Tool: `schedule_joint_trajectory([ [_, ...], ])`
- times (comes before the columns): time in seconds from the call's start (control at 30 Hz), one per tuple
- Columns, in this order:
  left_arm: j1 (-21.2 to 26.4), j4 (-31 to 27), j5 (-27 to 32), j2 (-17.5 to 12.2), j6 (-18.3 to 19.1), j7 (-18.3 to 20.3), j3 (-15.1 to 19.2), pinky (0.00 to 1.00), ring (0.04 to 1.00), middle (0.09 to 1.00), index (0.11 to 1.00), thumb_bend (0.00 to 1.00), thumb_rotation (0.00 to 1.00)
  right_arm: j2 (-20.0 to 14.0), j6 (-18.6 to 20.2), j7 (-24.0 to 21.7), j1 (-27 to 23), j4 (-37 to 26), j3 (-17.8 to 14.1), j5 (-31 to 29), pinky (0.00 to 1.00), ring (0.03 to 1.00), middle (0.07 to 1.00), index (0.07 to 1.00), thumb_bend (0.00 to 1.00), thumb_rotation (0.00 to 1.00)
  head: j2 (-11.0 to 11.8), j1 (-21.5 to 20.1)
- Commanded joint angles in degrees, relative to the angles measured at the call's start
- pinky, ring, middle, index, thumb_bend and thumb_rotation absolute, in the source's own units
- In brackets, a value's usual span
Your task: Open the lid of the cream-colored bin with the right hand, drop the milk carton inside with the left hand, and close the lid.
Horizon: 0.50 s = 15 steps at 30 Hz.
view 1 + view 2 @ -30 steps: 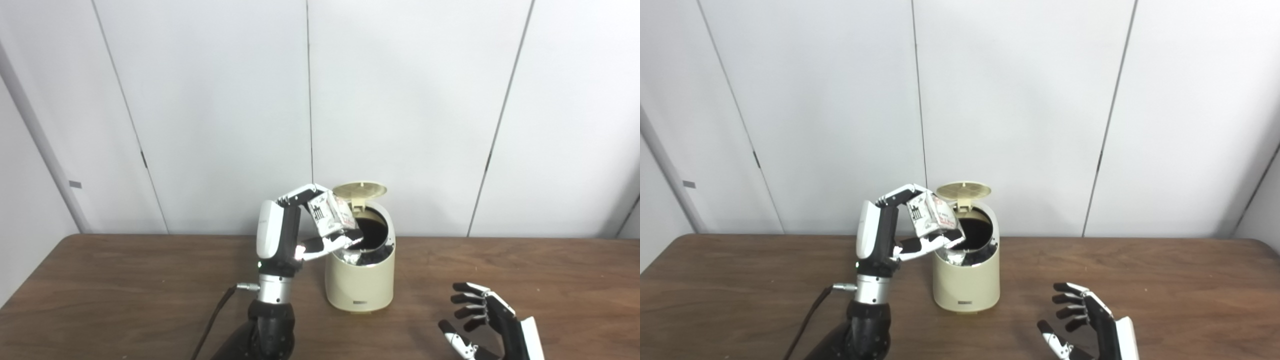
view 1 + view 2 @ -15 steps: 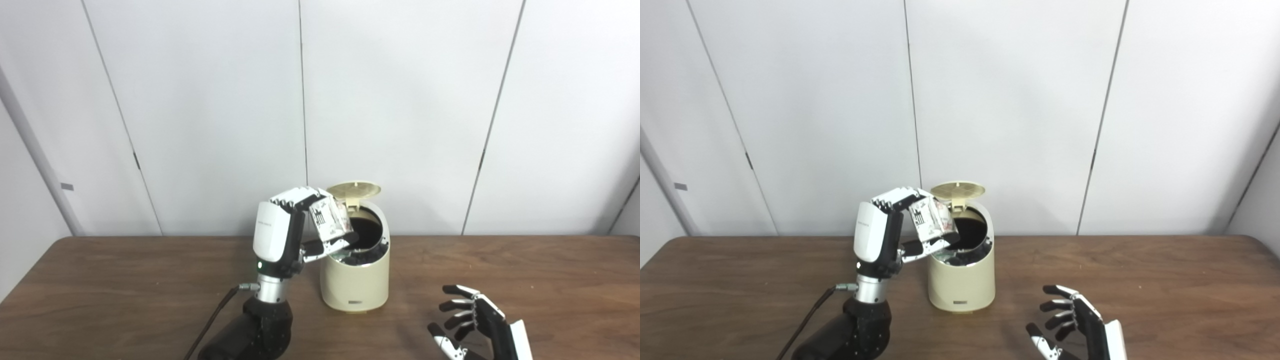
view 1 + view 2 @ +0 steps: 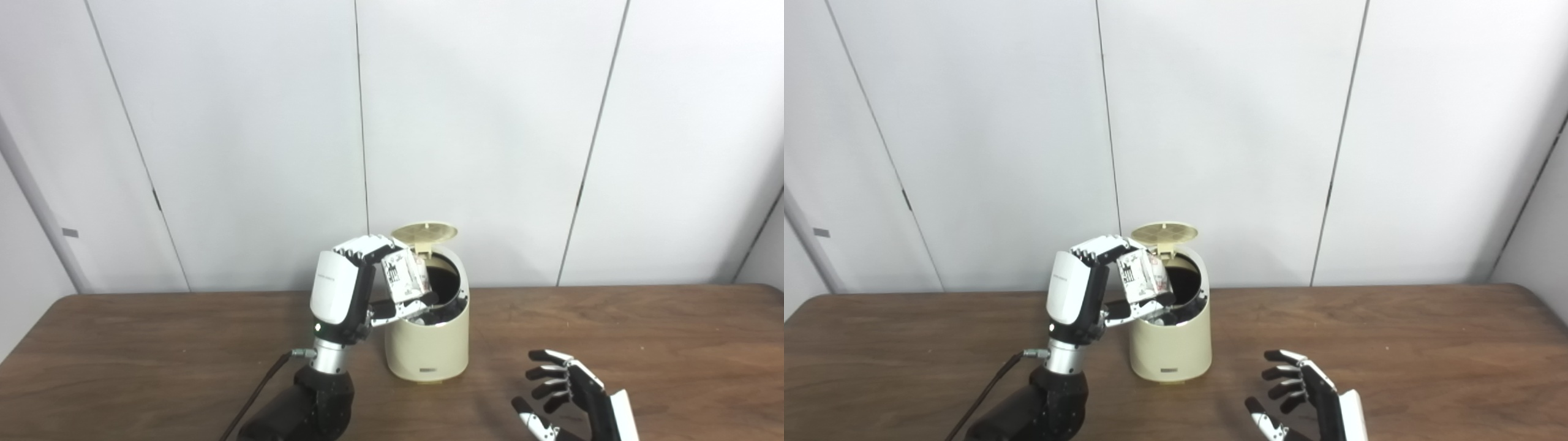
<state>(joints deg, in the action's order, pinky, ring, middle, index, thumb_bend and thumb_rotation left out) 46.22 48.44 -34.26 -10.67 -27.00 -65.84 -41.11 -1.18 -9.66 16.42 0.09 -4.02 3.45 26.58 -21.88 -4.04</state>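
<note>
A cream-colored bin (image 3: 427, 343) stands in the middle of the brown table, its round lid (image 3: 424, 231) tipped up at the back and the dark inside showing. My left hand (image 3: 343, 288) is raised beside the bin's left rim and is shut on a small white milk carton (image 3: 403, 277) with black print. The carton is tilted over the bin's opening, its lower end near the rim. My right hand (image 3: 566, 392) rests low near the table's front edge, right of the bin, open with fingers spread and holding nothing.
The wooden table (image 3: 643, 331) stretches left and right of the bin. A black cable (image 3: 260, 386) runs from my left wrist toward the front edge. White wall panels stand close behind the table.
The camera has turned right, shifting the whole picture left. My left hand has rotated so its back faces me, and the carton sits a little lower over the opening. The right hand stays open.
</note>
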Motion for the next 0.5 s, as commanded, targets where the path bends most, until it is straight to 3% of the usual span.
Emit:
schedule_joint_trajectory([
  [0.0,1.9,0.0,0.0,-1.2,0.1,1.2,0.2,0.39,0.467,0.470,0.499,0.50,0.00,1.1,-0.8,0.6,2.9,1.8,0.9,0.7,0.43,0.565,0.629,0.669,0.29,0.00,0.0,-0.2],
  [0.1,1.5,-1.2,0.1,-1.9,0.1,3.5,-0.5,0.40,0.454,0.459,0.527,0.52,0.00,1.2,0.1,0.5,2.9,1.5,0.9,0.6,0.39,0.534,0.610,0.670,0.29,0.00,-0.2,-0.2],
  [0.13,1.2,-1.8,0.5,-2.2,0.1,5.1,-0.5,0.39,0.460,0.465,0.546,0.61,0.05,1.1,-0.1,0.6,3.0,1.5,0.9,0.6,0.39,0.531,0.607,0.668,0.29,0.00,-0.2,-0.2],
  [0.17,0.9,-2.4,0.9,-2.4,0.1,6.2,-0.4,0.39,0.467,0.477,0.570,0.79,0.17,1.0,-0.4,0.7,3.0,1.6,0.9,0.7,0.39,0.528,0.603,0.667,0.30,0.00,-0.2,-0.1],
  [0.23,0.4,-3.8,0.9,-3.2,0.1,10.3,-0.4,0.42,0.498,0.516,0.624,0.95,0.31,0.8,-0.2,0.6,3.1,1.4,1.0,1.0,0.35,0.480,0.568,0.669,0.29,0.00,-0.3,0.0],
  [0.3,-0.3,-5.6,0.9,-4.0,0.1,14.0,-0.2,0.44,0.524,0.547,0.659,0.99,0.37,0.7,0.2,0.5,3.2,1.2,1.1,1.3,0.30,0.421,0.528,0.670,0.29,0.00,-0.4,0.1],
  [0.37,-1.0,-7.4,0.8,-4.5,0.1,16.8,0.5,0.54,0.597,0.632,0.713,1.00,0.44,0.7,0.4,0.4,3.3,0.9,1.2,1.5,0.35,0.486,0.565,0.667,0.29,0.02,-0.5,0.0],
  [0.47,-2.2,-9.4,0.1,-4.7,0.1,19.8,2.4,0.62,0.670,0.704,0.772,1.00,0.48,0.7,0.5,0.3,3.3,0.7,1.2,1.6,0.33,0.473,0.565,0.665,0.29,0.01,-0.7,0.0],
])
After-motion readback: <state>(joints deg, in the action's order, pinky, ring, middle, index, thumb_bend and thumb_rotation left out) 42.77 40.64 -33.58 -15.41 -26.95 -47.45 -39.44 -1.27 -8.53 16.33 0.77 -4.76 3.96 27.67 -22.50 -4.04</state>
